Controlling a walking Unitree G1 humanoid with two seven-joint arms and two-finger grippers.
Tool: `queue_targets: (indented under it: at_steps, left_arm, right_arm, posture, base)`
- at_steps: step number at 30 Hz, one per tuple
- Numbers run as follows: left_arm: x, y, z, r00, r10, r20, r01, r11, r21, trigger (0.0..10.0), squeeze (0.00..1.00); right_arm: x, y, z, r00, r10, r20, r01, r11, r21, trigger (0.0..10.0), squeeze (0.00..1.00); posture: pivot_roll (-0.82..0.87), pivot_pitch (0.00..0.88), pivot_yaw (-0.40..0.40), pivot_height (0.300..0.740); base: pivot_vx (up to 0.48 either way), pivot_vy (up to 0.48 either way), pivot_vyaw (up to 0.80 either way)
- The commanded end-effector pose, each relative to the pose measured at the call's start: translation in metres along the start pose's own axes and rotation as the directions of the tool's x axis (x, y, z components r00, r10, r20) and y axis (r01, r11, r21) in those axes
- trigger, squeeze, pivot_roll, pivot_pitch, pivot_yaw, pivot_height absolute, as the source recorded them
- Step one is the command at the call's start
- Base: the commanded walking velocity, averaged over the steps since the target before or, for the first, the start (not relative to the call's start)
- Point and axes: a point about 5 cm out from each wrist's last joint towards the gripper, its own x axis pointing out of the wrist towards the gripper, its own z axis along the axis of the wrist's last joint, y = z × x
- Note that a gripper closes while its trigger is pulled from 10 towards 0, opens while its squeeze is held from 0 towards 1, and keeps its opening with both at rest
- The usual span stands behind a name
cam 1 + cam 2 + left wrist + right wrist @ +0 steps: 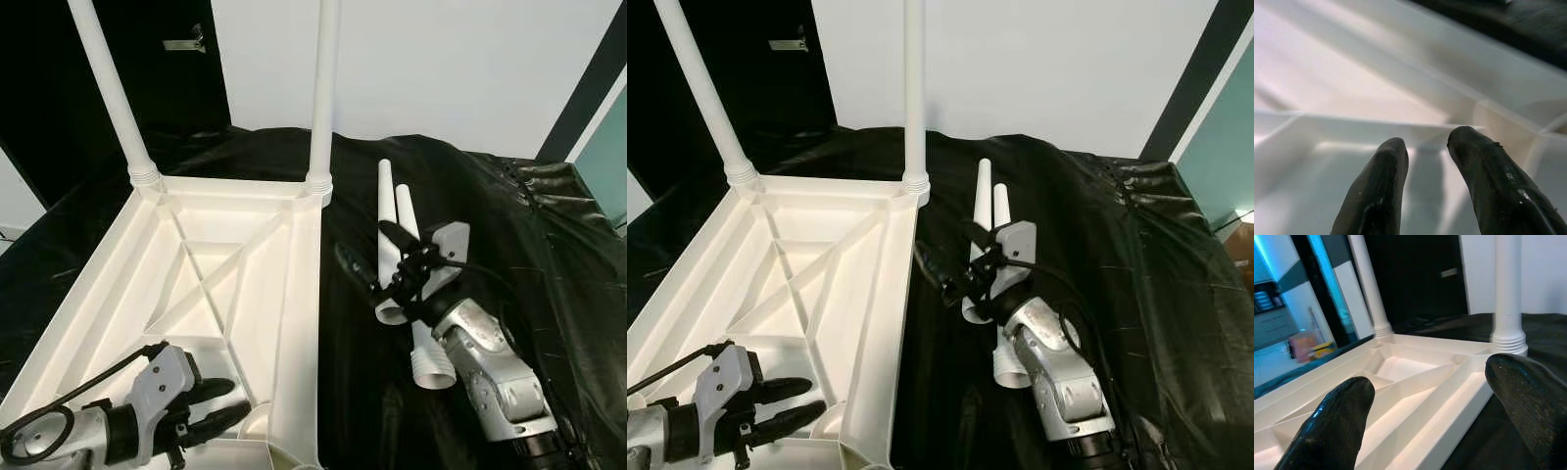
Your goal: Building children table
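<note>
On black sheeting (490, 225) by a white wall (441, 69): upturned white table (211, 284), two legs fitted (321, 98). Beside it, two loose legs (404, 230). Left gripper (227, 403) and right gripper (370, 257) both spread, empty.

Left arm enters low at the near left, forearm roughly level, reaching toward the robot's right. Left tool (217, 403): two black fingers (1382, 191) pointing right, slightly spread, nothing between them.

Right arm comes up from the near right, silver forearm angled forward and to the left. Right tool (367, 257): fingers (1332, 426) spread wide apart, empty.
</note>
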Motion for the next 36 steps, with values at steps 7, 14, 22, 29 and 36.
queue_targets:
  at_steps: [7,14,22,29,36]
  left_arm:
    - [-0.001,0.026,-0.003,0.991,0.119,-0.054,-0.116,0.992,0.050,10.0,0.00]
    - [0.003,0.036,-0.005,0.951,0.298,-0.083,-0.298,0.954,0.019,10.0,0.00]
    - [0.002,0.037,-0.011,0.887,0.445,-0.122,-0.451,0.892,-0.031,10.0,0.00]
    - [0.013,0.029,-0.015,0.824,0.552,-0.130,-0.565,0.817,-0.114,10.0,0.00]
    - [0.027,0.032,-0.007,0.794,0.600,-0.100,-0.608,0.780,-0.148,10.0,0.00]
  right_arm:
    - [-0.011,0.010,0.000,0.999,0.034,-0.027,-0.033,0.999,0.029,10.0,0.00]
    - [-0.015,0.011,0.003,0.999,0.008,-0.035,-0.007,0.999,0.042,10.0,0.00]
    - [-0.018,0.013,0.006,0.999,-0.003,-0.045,0.005,0.999,0.050,10.0,0.00]
    - [-0.014,0.016,0.007,0.999,-0.012,-0.046,0.015,0.998,0.066,10.0,0.00]
    - [-0.009,0.018,0.006,0.999,-0.009,-0.043,0.012,0.997,0.073,10.0,0.00]
  posture:
    - [0.05,0.000,-0.013,0.740]
    - [0.05,0.000,-0.009,0.740]
    - [0.06,0.000,-0.013,0.740]
    - [0.07,0.000,-0.025,0.740]
    - [0.08,0.000,-0.028,0.740]
  base:
    - [0.000,0.000,0.00]
    - [0.000,0.000,0.00]
    - [0.000,0.000,0.00]
    - [0.000,0.000,0.00]
    - [0.000,0.000,0.00]
